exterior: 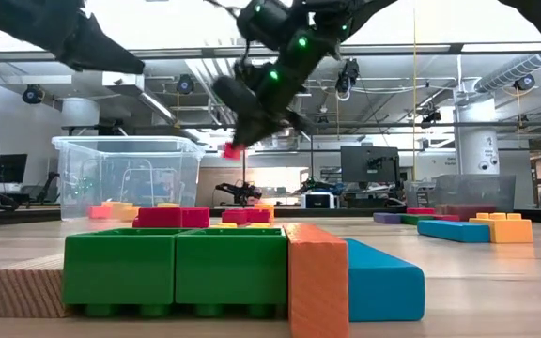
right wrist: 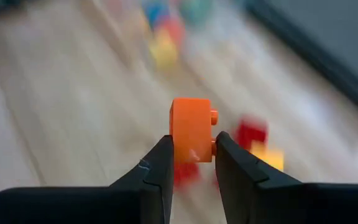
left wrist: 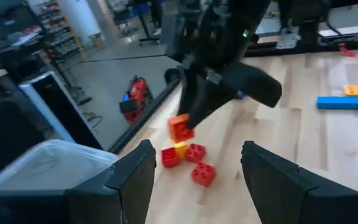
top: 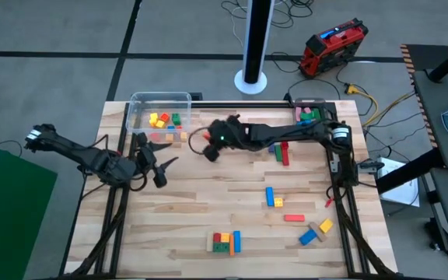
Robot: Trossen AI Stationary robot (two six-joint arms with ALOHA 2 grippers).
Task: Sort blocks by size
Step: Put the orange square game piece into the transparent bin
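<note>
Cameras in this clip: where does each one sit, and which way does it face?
High: overhead, looking down; both arms, clear tub.
Low: table height, facing the room; right end effector above.
Left wrist: looks past its open fingers at the right arm.
Right wrist: its fingers clamp an orange block.
Shared: that block, also in the left wrist view.

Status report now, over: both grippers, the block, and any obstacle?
Right gripper shut on orange block, held above table near clear tub. Left gripper open, empty, beside tub. Loose red blocks lie below; nothing blocking.
</note>
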